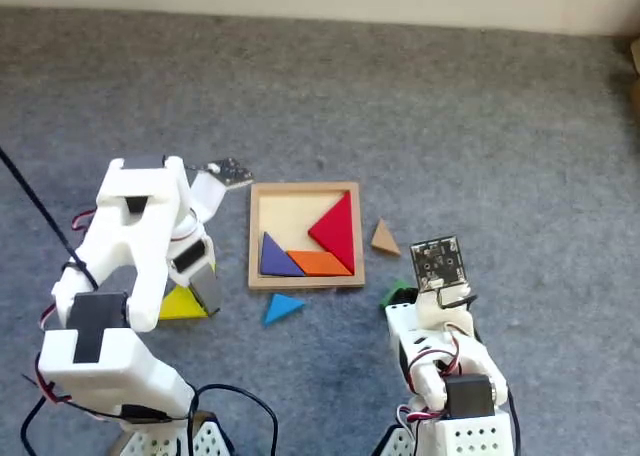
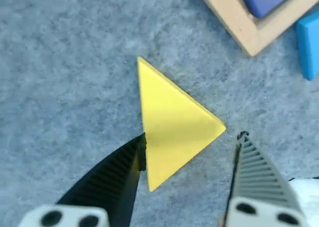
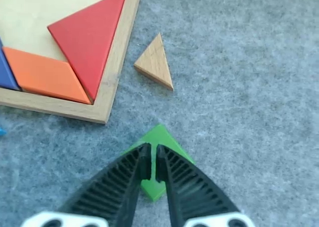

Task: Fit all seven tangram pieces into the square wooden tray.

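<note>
Straddles yellow triangle [image 2: 169, 127] at 8 o'clock of tray [image 1: 305, 188] w/ left gripper [image 2: 192, 137] spread open, one finger [image 2: 119, 172] touching its edge, prob. lined up to pinch; parks right gripper [image 3: 153, 150] clenched empty over green piece [image 3: 163, 135] at tray's 4 o'clock, likely waiting its turn.

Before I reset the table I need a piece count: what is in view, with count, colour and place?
tray: 1, light wood, between the arms
red triangle: 1, in the tray, right side
orange parallelogram: 1, in the tray, near edge
dark blue triangle: 1, in the tray, beside the orange one
light blue triangle: 1, on the carpet by the tray's near edge
wood-coloured triangle: 1, on the carpet right of the tray
yellow triangle: 1, on the carpet
green piece: 1, on the carpet, partly hidden
left hand: open, astride the yellow triangle
right hand: shut, over the green piece
</note>
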You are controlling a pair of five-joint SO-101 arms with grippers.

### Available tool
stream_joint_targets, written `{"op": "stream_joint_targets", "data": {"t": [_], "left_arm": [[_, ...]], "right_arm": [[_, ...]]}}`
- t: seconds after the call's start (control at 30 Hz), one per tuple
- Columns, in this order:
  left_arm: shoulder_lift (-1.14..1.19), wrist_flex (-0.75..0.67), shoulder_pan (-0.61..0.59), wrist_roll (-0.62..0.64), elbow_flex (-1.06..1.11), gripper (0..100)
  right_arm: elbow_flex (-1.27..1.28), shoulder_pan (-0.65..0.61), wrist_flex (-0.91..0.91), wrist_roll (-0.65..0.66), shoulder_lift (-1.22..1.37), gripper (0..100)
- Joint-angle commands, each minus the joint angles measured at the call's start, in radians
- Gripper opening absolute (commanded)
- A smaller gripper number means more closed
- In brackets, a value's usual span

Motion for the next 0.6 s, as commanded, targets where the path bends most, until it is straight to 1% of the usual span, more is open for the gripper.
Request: {"op": "stream_joint_targets", "data": {"t": [0.0, 0.27, 0.57], "left_arm": [[-0.007, -0.11, 0.01, 0.012, 0.07, 28], [-0.005, -0.115, 0.008, 0.014, 0.087, 28], [-0.004, -0.118, 0.021, 0.014, 0.11, 17]], "right_arm": [[0.151, 0.008, 0.004, 0.003, -0.007, 2.9], [0.151, 0.008, 0.004, 0.003, -0.007, 2.9], [0.151, 0.008, 0.005, 0.003, -0.007, 2.9]]}}
